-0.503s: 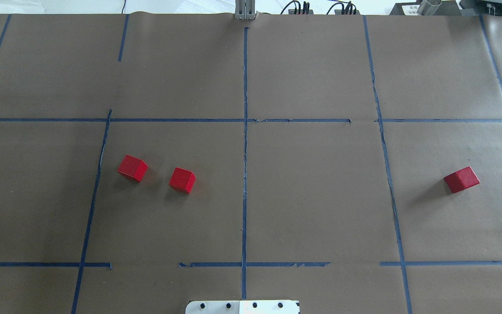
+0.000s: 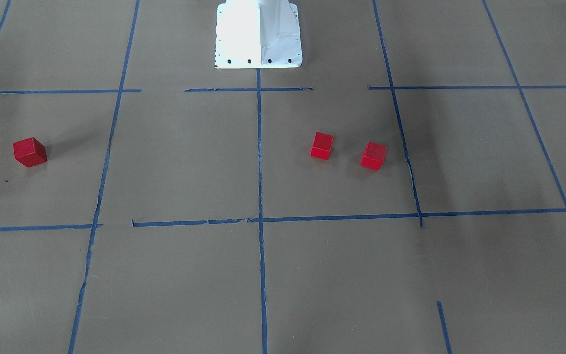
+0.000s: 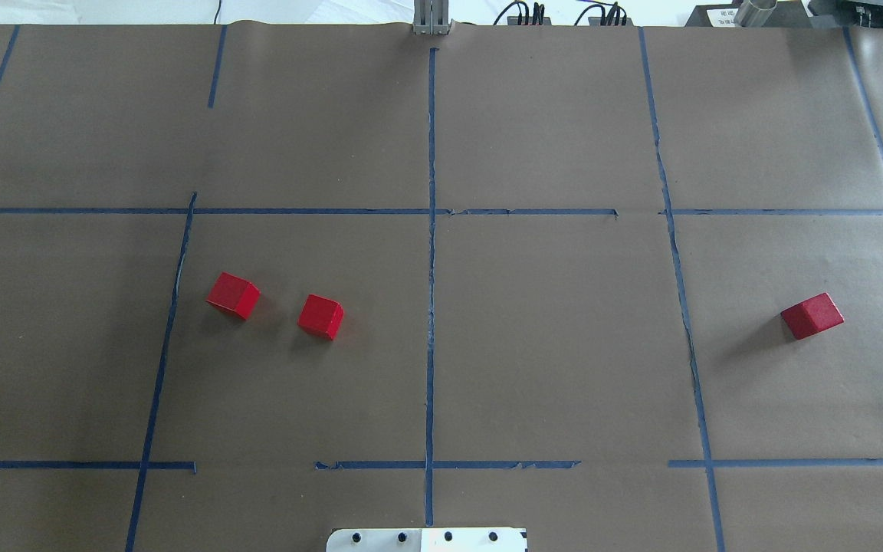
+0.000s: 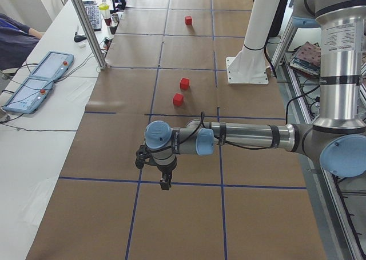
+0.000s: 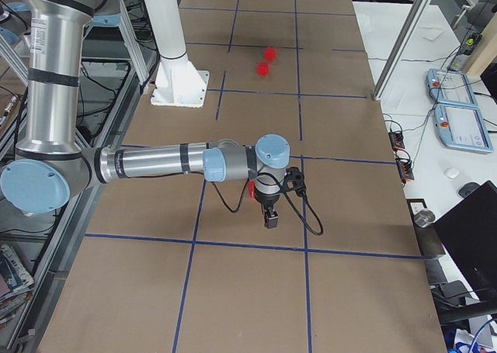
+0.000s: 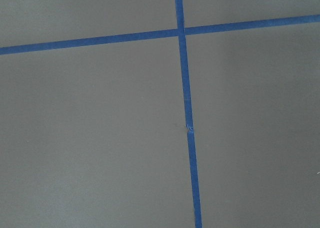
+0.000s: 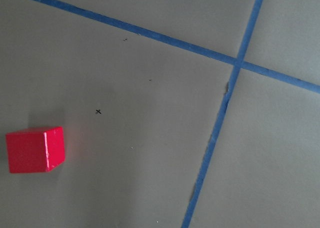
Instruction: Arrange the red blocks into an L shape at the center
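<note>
Overhead exterior looks down on a worktop wrapped in brown paper and ruled into cells by blue tape, which is torn and wrinkled in places. The center cell is split by one vertical tape line. Two of the red blocks lie in its half on the robot's left. The outer block is near the cell's left tape edge and the inner block is near it. They do not touch, and each is turned a little off the grid. The third block sits alone in the outer cell on the robot's right, well apart from the others. The white base plate shows at the near edge.

Only the side views show the arms. The left pincer points down over a tape line in the outer cells on the robot's left. The right pincer points down close to the third block. I cannot tell how wide either one stands.

Beyond the paper runs a white side table with two teach pendants, an aluminium post and a person's dark sleeve.
</note>
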